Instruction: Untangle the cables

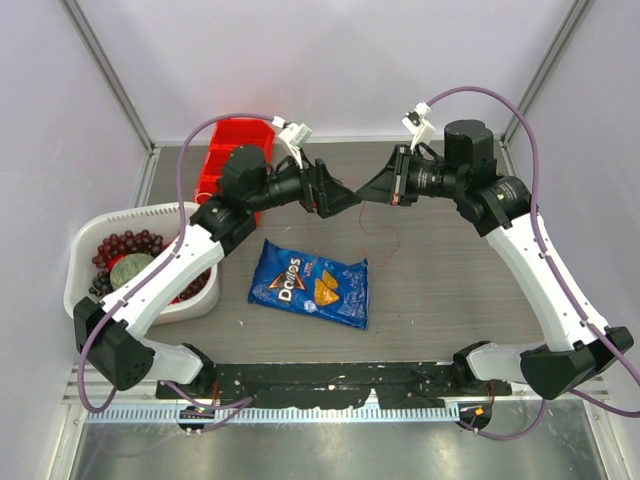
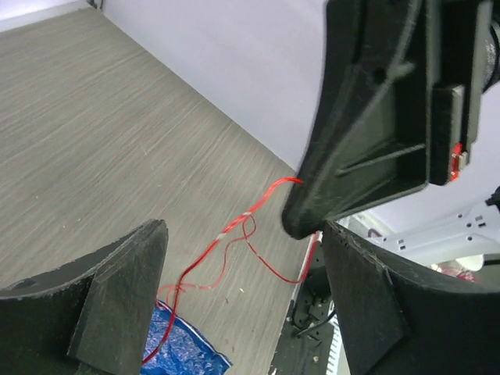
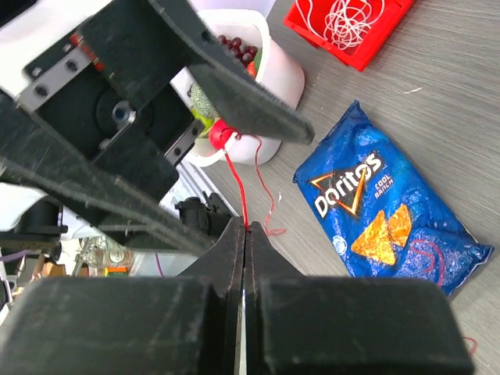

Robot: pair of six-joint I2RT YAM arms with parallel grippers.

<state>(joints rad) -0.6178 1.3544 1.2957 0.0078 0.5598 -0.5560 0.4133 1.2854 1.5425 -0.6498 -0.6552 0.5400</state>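
**Operator:** State of the right gripper (image 3: 244, 234)?

**Technician:** Fingers pressed together, no gap visible. They are clamped on the red cable (image 3: 235, 187), which enters the closed tips from above in the right wrist view.

**Operator:** State of the left gripper (image 2: 244, 234)?

**Technician:** Jaws set wide apart. The tip of the right gripper sits just in front of the gap between them. Both grippers are raised above the table (image 1: 440, 280), nose to nose at mid-width, in the far half.

**Operator:** Location of the red cable?

**Technician:** One end carries a red plug (image 3: 221, 134), which lies between the open left fingers, close to the palm. Contact with either finger cannot be determined. From the plug the cable runs straight to the right gripper's tips. Below the pinch point, slack hangs in loose loops and trails down toward the blue chip bag (image 3: 383, 211); a strand lies across the bag.

**Operator:** Other cables?

**Technician:** A coil of white cords (image 3: 344, 19) lies inside the red bin (image 3: 375, 48) at the far left of the table, well apart from the right gripper.

**Operator:** Other items?

**Technician:** A white basket (image 3: 285, 74) holding dark grapes (image 1: 130, 243) stands at the left edge, beside the left arm. The chip bag lies flat near the table's centre, between the two arms.
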